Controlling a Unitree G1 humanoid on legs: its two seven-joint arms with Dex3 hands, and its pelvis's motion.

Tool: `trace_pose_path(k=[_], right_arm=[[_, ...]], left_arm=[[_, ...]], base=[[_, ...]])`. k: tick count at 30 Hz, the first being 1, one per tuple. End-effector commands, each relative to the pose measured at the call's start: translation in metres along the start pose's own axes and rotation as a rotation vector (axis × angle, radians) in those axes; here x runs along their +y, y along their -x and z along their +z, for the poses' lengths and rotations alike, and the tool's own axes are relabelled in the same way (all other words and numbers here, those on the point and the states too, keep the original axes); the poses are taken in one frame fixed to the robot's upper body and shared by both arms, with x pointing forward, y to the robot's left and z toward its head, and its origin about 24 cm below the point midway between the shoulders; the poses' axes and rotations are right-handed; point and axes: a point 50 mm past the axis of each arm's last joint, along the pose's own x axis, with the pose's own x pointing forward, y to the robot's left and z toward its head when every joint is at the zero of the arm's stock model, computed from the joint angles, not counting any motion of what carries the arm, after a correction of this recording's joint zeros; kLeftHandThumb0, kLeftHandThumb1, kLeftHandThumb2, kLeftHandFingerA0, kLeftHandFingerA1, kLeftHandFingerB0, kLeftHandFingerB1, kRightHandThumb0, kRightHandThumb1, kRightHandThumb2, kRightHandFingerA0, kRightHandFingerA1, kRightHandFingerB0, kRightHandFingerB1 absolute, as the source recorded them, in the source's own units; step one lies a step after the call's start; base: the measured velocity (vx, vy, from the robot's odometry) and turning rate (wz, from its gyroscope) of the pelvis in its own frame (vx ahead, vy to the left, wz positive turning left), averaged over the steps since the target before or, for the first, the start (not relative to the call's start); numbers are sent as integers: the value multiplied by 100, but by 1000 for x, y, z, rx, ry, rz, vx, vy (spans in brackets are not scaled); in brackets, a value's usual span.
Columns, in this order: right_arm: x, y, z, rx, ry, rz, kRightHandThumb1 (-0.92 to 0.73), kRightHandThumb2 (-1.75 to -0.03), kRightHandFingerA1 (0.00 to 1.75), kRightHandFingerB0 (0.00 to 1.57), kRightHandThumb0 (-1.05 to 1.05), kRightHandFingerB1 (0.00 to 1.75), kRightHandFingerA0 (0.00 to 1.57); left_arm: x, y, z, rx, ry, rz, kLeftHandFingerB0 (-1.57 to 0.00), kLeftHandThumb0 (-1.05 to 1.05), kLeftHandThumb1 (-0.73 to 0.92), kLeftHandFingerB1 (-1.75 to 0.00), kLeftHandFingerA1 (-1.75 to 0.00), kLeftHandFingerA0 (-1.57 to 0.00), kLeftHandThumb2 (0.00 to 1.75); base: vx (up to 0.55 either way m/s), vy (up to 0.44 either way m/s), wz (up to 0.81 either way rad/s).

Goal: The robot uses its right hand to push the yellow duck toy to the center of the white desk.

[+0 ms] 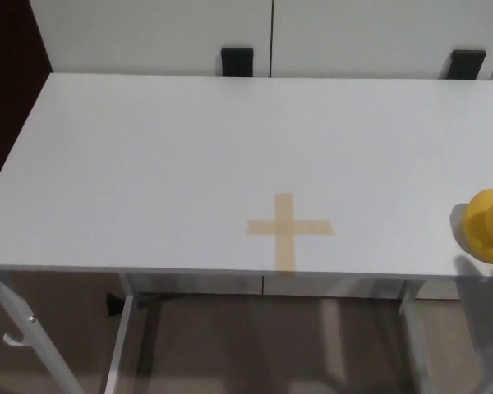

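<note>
Sitting at the white desk's (pixel 148 164) right edge, yellow duck toy (pixel 488 226) — no hand visible.

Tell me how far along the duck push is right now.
Nothing looks done yet. The yellow duck toy sits at the far right of the white desk, near its front edge and partly cut off by the picture's edge, well away from the tan tape cross near the middle. Nothing is in hand: neither robot hand is in view. The whole push leftward toward the cross is left.
</note>
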Motion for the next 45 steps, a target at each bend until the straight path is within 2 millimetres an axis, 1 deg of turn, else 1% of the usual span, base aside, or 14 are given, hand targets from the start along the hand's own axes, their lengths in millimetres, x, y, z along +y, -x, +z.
trace_pose_path(k=[1,2,3,6,8,13,14,17,18,24,25,26,30,45], right_arm=[[15,-7,2,-32,-6,22,-92,-79,36,8,-77,27,6],[16,-7,2,-32,-6,22,-92,-79,36,8,-77,27,6],[19,-8,1,-27,-11,21,-82,-119,46,13,-84,34,1],[27,-11,-1,-11,-20,27,-76,-113,48,6,-76,33,4],[30,-11,-3,1,-20,33,-81,-120,44,14,-86,33,0],[42,-11,-12,35,-13,52,-85,-120,45,10,-87,36,1],[45,-12,-12,36,-10,52,-77,-118,49,2,-77,42,6],[51,-13,-14,41,1,55,-84,-120,48,0,-88,40,7],[52,-13,-15,47,2,56,-92,-76,39,10,-86,30,13],[61,-9,-24,68,0,74,-92,-78,41,10,-85,33,12],[64,-8,-26,79,0,80,-51,-113,51,0,-36,49,1],[67,-8,-27,85,-8,81,-91,-74,37,18,-83,32,23],[76,-9,-26,84,-29,87,-92,-75,39,14,-83,33,16],[116,-16,-10,32,63,199,-92,-76,42,22,-84,35,24]], left_arm=[[3,1,0,-29,0,17,-86,-11,58,-88,-82,-84,88],[3,1,0,-29,1,17,-86,-11,58,-88,-82,-84,88],[3,1,0,-30,-3,15,-86,-11,57,-87,-83,-84,88],[3,1,-1,-36,-8,14,-88,-11,57,-90,-84,-83,92],[3,1,-1,-36,-7,14,-88,-12,57,-89,-83,-83,89],[3,1,-3,-28,-10,11,-85,-10,56,-86,-82,-85,91],[3,1,-3,-26,-12,11,-86,-11,57,-86,-81,-85,89],[2,1,-2,-30,-23,11,-86,-11,58,-86,-81,-85,90],[2,1,-1,-30,-17,11,-86,-11,58,-86,-84,-86,90],[1,1,-4,-23,-23,8,-85,-12,58,-86,-83,-86,89],[1,1,-3,-25,-37,6,-83,-12,60,-83,-81,-86,84],[1,1,-3,-25,-41,5,-83,-13,62,-83,-81,-86,83],[1,1,-2,-28,-30,3,-84,-13,60,-87,-84,-85,87],[0,2,-6,-19,-52,-3,-87,-13,59,-85,-84,-87,88]], base=[[0,0,0],[0,0,0],[0,0,0],[0,0,0],[0,0,0],[0,0,0],[0,0,0],[0,0,0],[0,0,0],[0,0,0],[0,0,0],[0,0,0],[0,0,0],[0,0,0]])
